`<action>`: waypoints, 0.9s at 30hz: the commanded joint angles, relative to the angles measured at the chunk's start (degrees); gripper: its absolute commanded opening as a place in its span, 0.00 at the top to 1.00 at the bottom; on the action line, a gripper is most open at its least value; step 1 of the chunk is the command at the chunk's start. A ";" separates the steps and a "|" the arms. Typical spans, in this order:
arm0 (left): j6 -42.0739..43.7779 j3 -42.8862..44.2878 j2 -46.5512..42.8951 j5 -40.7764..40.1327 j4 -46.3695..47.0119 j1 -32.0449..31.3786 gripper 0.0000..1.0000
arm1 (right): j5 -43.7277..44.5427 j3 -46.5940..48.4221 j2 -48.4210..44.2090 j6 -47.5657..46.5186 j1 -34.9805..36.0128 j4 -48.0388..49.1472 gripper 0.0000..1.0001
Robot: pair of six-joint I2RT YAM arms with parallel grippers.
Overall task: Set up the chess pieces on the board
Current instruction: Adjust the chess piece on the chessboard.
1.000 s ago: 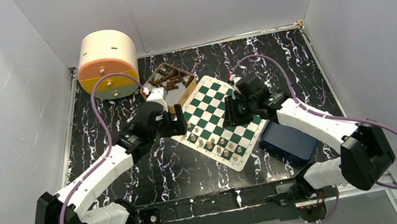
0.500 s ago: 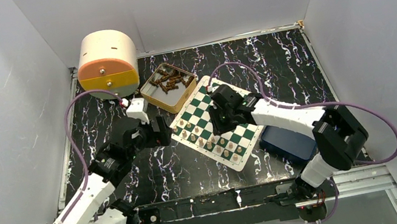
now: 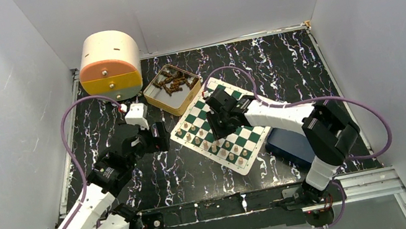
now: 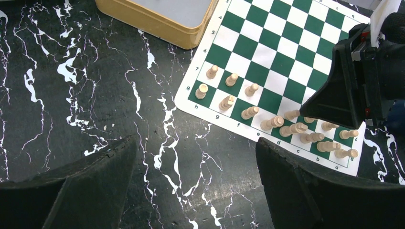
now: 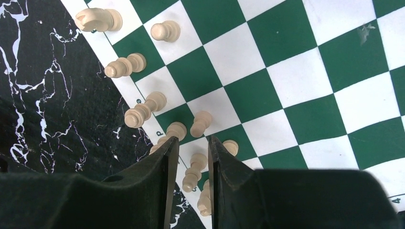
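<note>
**Board** (image 4: pixel 286 43): thin flat mat of dark green and white checks with a white border. It lies askew at the centre of the top view, on the tabletop (image 3: pixel 281 69), which is black with white veining.
- Writing, left wrist view: small dark letters run along the lower border, with h, g, f and e legible and the row ending in a at the far right. Numerals climb the left border from 8 up to 4.
- Writing, right wrist view: "e" sits on the left border and "4" at lower right.

**Pieces** (image 4: pixel 251 88): light tan turned wood, each no wider than one square. They stand in two rows along the board's lower-left edge in the top view.

**Left gripper** (image 4: pixel 196 143): fingers spread wide with nothing between them. It sits over bare tabletop just left of the board.

**Right gripper** (image 5: pixel 192 139): over the rows of pieces, fingers set narrow. More than one piece shows in the gap, but I cannot tell whether any is pinched or merely standing below.

**Box** (image 3: pixel 155 98): yellow and shallow, just beside the board's upper-left edge. It holds dark pieces (image 3: pixel 174 82), brown and heaped.

**Drum** (image 3: pixel 110 65): round, with a cream body and an orange face, at upper left.

**Tray** (image 3: pixel 291 144): dark blue, at the board's lower-right corner.
</note>
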 commanded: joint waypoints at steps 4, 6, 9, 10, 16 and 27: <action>0.96 -0.03 -0.51 -0.82 0.94 0.10 0.08 | 1.94 3.22 2.11 -0.38 1.15 -1.13 0.61; 0.95 -0.02 -0.60 -0.80 0.94 0.10 0.08 | 1.80 3.45 2.68 -0.46 1.34 -1.36 0.61; 0.96 -0.16 -0.88 -0.89 0.97 0.10 0.08 | 1.66 4.02 3.67 -0.66 1.44 -1.54 0.61; 0.96 -0.11 -0.88 -0.91 0.97 0.10 0.08 | 1.80 4.19 3.99 -0.67 1.46 -1.70 0.62; 0.96 -0.12 -0.87 -0.89 0.91 0.10 0.08 | 2.29 4.82 4.95 -0.67 1.70 -2.00 0.65; 0.88 -0.19 -0.75 -0.88 1.15 0.10 0.08 | 2.77 5.63 5.52 -0.58 1.95 -3.06 0.69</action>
